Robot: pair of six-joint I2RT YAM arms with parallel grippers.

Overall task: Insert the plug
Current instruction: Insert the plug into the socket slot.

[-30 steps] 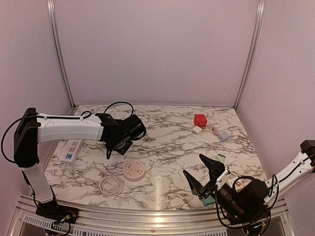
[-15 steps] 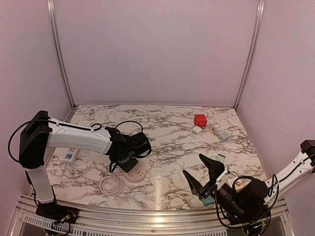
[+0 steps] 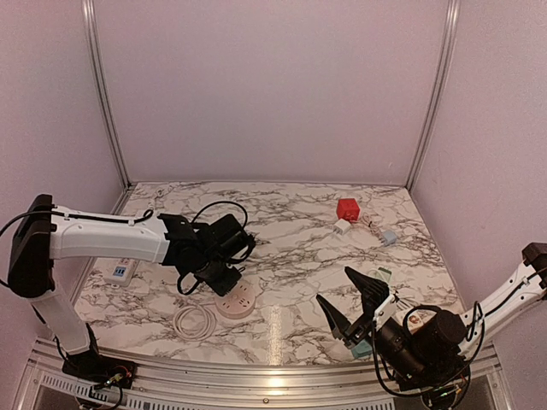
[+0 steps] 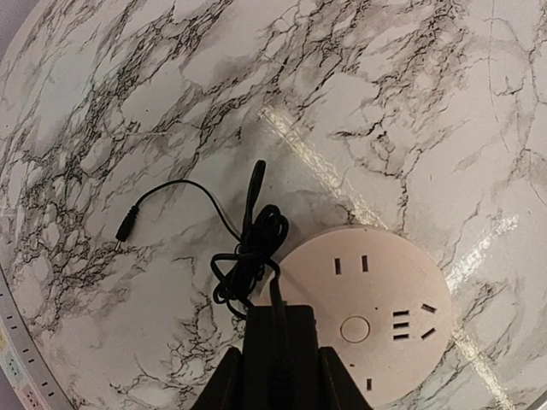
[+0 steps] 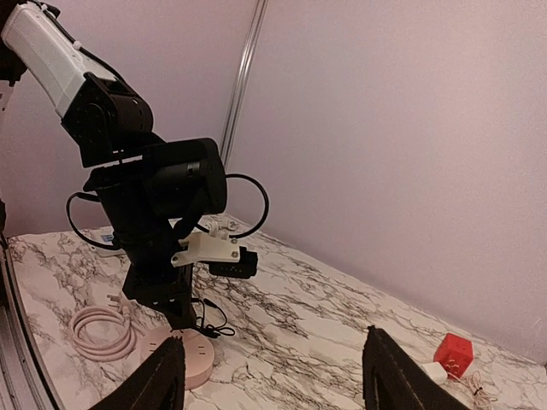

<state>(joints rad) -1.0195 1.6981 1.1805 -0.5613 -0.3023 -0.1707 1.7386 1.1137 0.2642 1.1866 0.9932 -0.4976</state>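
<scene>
A round pink socket hub (image 4: 376,320) lies on the marble table; it also shows in the top view (image 3: 239,300) and the right wrist view (image 5: 186,359). My left gripper (image 4: 278,380) is shut on a black plug (image 4: 278,342) and holds it upright over the hub's left edge. Whether its pins touch the hub is hidden. The plug's thin black cable (image 4: 248,256) lies bunched on the table beside the hub. My right gripper (image 3: 352,309) is open and empty near the table's front right, far from the hub.
A coiled pink cord (image 3: 195,322) lies left of the hub. A white power strip (image 3: 124,265) lies at the left edge. A red cube (image 3: 347,208) and small white adapters (image 3: 343,226) sit at the back right. A teal object (image 3: 363,348) lies under my right arm.
My left arm has moved a short way toward the front and brought the black plug down over the round hub. The right arm has not moved.
</scene>
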